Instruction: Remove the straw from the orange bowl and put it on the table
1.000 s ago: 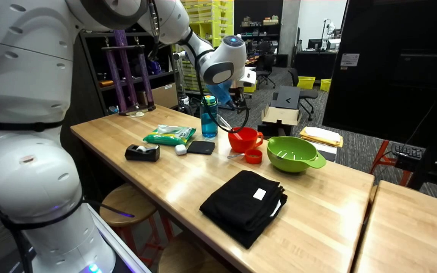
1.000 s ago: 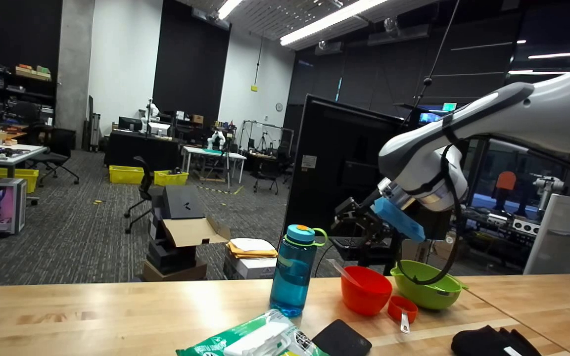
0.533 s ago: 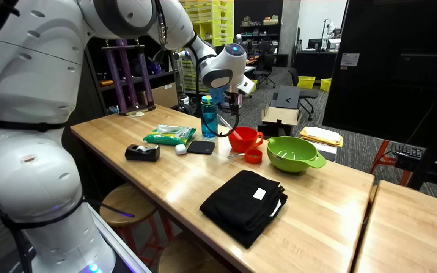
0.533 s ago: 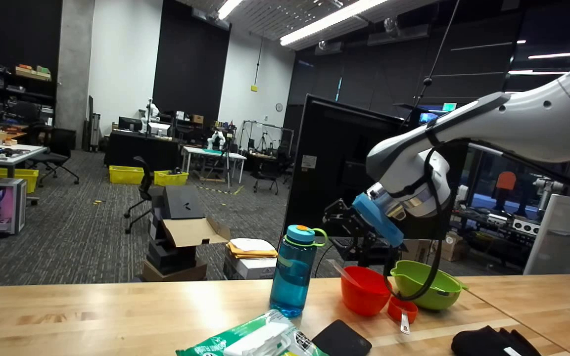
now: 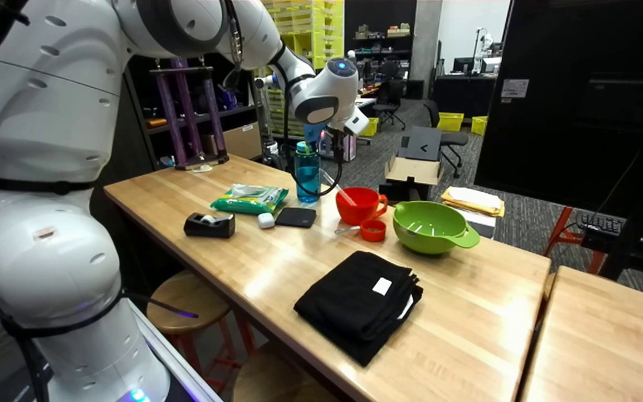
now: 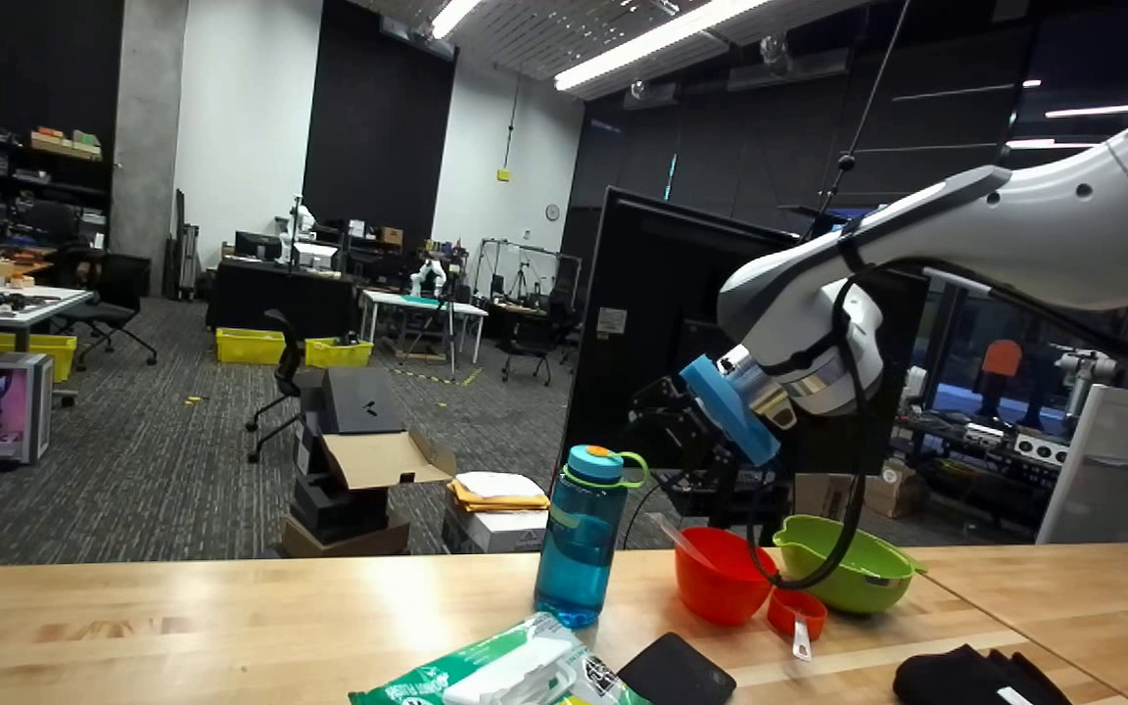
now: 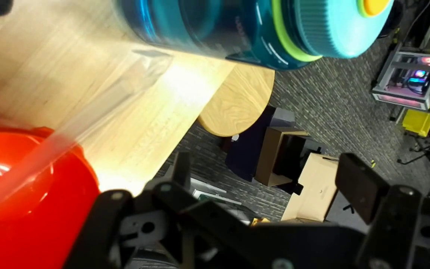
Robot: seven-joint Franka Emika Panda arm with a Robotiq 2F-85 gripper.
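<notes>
The orange bowl is a red-orange cup with a handle, upright on the light-wood table. A clear straw leans in it, its upper end sticking out past the rim on the side of the blue bottle; both exterior views show this too. My gripper stands open, with only distant floor and boxes seen between its fingers. In the wrist view, bowl and straw lie left of the jaws, apart from them. An exterior view shows the dark gripper raised above the level of bowl and bottle.
A blue water bottle stands close beside the bowl. Near it are a small red measuring cup, a green colander, a black flat case and a wipes pack. A folded black cloth lies further along.
The arm has shifted toward the bottle's side, and the wrist has turned and tilted. The jaws have stayed open. Bowl, straw and the other objects have not moved.
</notes>
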